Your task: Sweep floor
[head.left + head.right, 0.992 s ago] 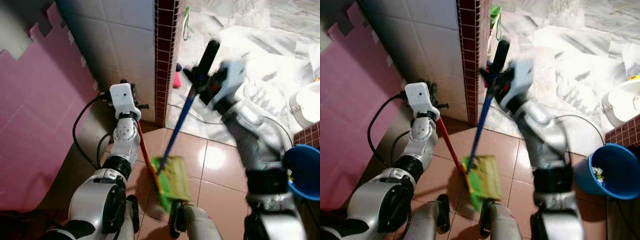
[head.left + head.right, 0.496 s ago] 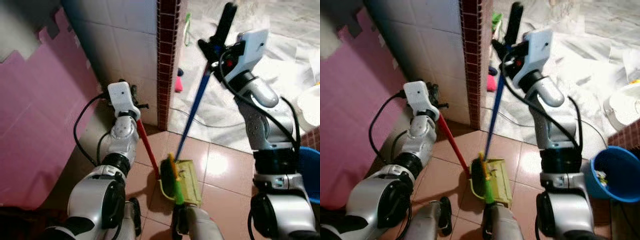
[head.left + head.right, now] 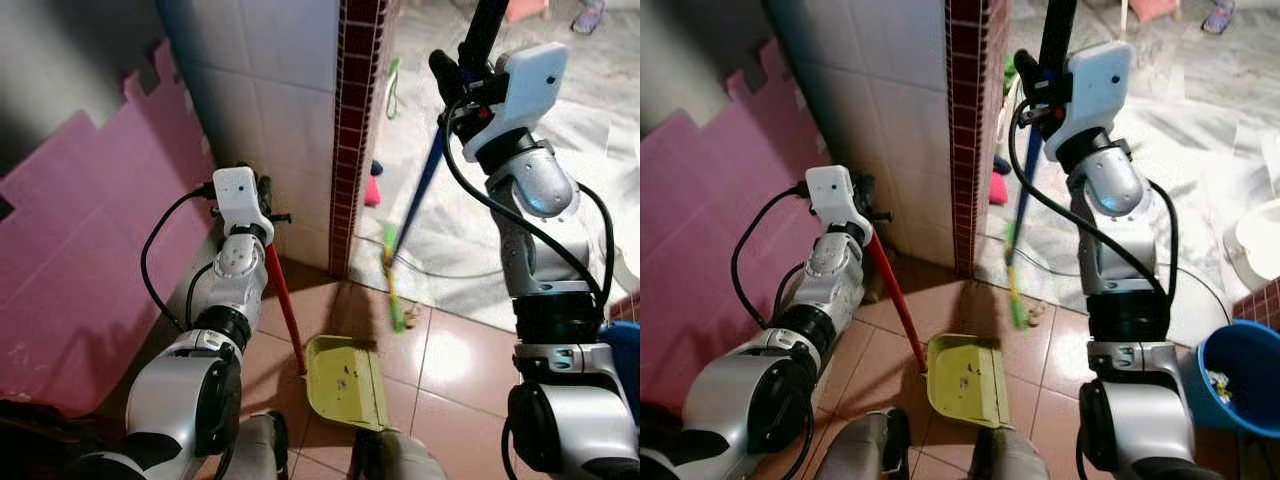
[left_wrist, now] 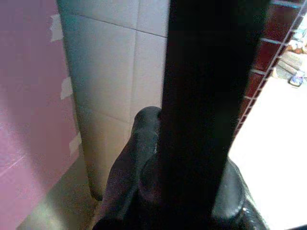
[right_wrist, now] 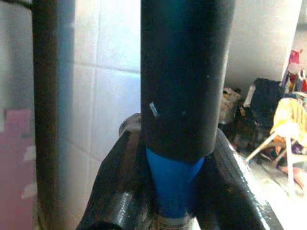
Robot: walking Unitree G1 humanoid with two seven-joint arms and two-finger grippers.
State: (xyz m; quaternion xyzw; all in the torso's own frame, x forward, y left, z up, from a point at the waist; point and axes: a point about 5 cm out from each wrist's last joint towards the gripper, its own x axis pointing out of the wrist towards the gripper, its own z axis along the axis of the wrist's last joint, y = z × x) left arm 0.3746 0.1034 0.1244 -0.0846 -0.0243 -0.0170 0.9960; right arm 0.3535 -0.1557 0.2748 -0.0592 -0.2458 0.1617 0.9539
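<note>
My left gripper (image 3: 263, 207) is shut on the black top of a red handle (image 3: 284, 310) that runs down to a yellow-green dustpan (image 3: 346, 383) resting on the brown tiles by my feet. A few dark specks lie in the pan. Raised beside the pillar, my right gripper (image 3: 460, 85) is shut on the black grip (image 5: 184, 72) of a blue-shafted broom (image 3: 425, 180). Its green head (image 3: 393, 287) hangs blurred above the floor, beyond the pan and apart from it. In the left wrist view the black handle (image 4: 201, 96) stands between the fingers.
A red-brick-tiled pillar (image 3: 356, 120) and white tiled wall stand just ahead. Pink foam mat (image 3: 80, 280) leans at the left. A blue bucket (image 3: 1240, 378) with scraps sits at the right. White sheeting (image 3: 590, 130) and a thin cable (image 3: 450, 272) cover the far floor.
The right arm rose and swung the broom head up off the dustpan and forward. The dustpan stays on the floor in the left gripper. The camera tilted slightly up.
</note>
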